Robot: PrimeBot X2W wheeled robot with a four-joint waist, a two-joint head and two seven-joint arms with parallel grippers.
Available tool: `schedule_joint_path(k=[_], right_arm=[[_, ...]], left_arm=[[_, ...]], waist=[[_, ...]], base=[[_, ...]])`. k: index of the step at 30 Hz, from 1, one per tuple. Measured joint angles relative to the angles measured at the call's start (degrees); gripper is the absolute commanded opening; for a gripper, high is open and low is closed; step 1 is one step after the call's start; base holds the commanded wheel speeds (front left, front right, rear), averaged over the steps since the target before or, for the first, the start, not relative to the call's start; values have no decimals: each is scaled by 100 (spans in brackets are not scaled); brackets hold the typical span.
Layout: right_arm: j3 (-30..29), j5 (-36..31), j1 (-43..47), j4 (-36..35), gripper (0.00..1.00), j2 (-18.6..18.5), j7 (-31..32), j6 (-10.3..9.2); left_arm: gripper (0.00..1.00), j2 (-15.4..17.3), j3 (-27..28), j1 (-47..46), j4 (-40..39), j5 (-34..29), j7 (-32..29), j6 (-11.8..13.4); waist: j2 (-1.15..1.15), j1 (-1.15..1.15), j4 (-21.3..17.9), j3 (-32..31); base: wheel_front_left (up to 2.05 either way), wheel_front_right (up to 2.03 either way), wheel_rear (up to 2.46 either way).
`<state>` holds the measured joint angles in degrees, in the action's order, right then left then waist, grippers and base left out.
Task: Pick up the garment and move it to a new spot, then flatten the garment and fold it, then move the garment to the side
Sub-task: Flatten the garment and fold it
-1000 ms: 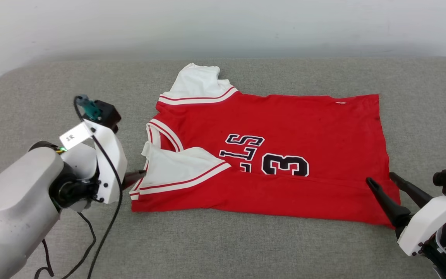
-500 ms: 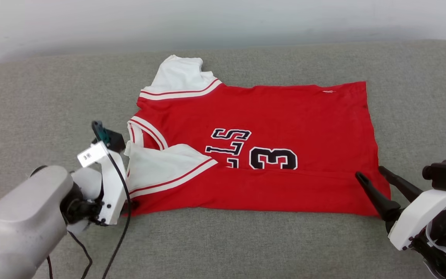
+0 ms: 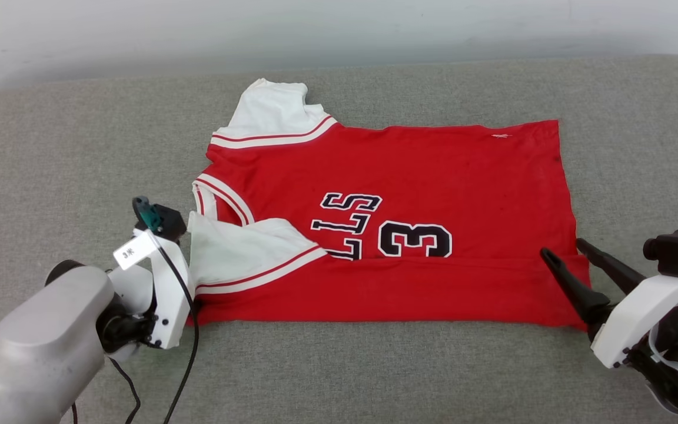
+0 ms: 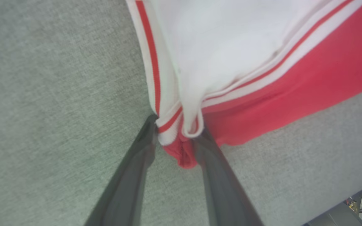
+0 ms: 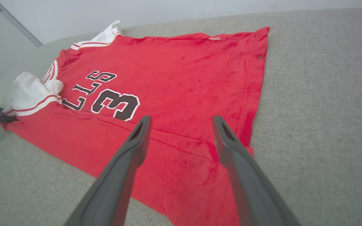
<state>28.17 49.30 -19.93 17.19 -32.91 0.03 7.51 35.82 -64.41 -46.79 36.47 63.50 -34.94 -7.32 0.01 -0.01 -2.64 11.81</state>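
Note:
The garment (image 3: 409, 176), a red jersey with white sleeves and black-and-white lettering, lies flat on the grey cushion, its near part folded over. The lower sleeve is folded onto the chest. In the left wrist view my left gripper (image 4: 176, 128) is closing on the garment (image 4: 231, 47) at its near left corner, with striped trim and red cloth bunched between the fingers. In the head view the left wrist (image 3: 156, 288) hides those fingertips. My right gripper (image 3: 562, 247) stands open over the near right corner; in its own view the right gripper (image 5: 181, 118) is above the red cloth (image 5: 174, 72) and holds nothing.
The grey fabric cushion (image 3: 374, 365) extends well beyond the jersey on the left, on the right and in front. A pale wall (image 3: 339, 29) runs along the back. A black cable (image 3: 189, 353) hangs from the left wrist.
The head camera has shifted. My left gripper lowered at the near left corner and is closing on the cloth. The right gripper stays open at the right corner.

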Motion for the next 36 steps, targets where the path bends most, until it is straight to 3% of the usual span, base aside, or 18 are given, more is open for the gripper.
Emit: schedule_joint_path(k=[11,16,21,27,36], right_arm=[[-42,-350,-367,-338,100,-783,563,0],[57,-265,-516,-641,100,-1270,1739,1],[32,-126,-565,-684,100,-1445,2869,0],[-3,-116,-464,-516,100,-1241,3588,0],[26,-349,-297,26,100,-660,3674,0]], left_arm=[[0,111,-165,37,-492,-51,675,-7],[0,226,-167,-45,-876,-82,901,-8],[0,320,-171,-79,-1126,-143,990,-8],[0,322,-171,-160,-1302,-211,1028,-4],[0,366,-156,-233,-1393,-289,1145,27]], waist=[[0,1,124,-160],[0,1,168,-227],[0,1,207,-229],[0,1,275,-130],[0,1,347,95]], base=[[0,0,0],[0,0,0],[0,0,0],[0,0,0],[0,0,0]])
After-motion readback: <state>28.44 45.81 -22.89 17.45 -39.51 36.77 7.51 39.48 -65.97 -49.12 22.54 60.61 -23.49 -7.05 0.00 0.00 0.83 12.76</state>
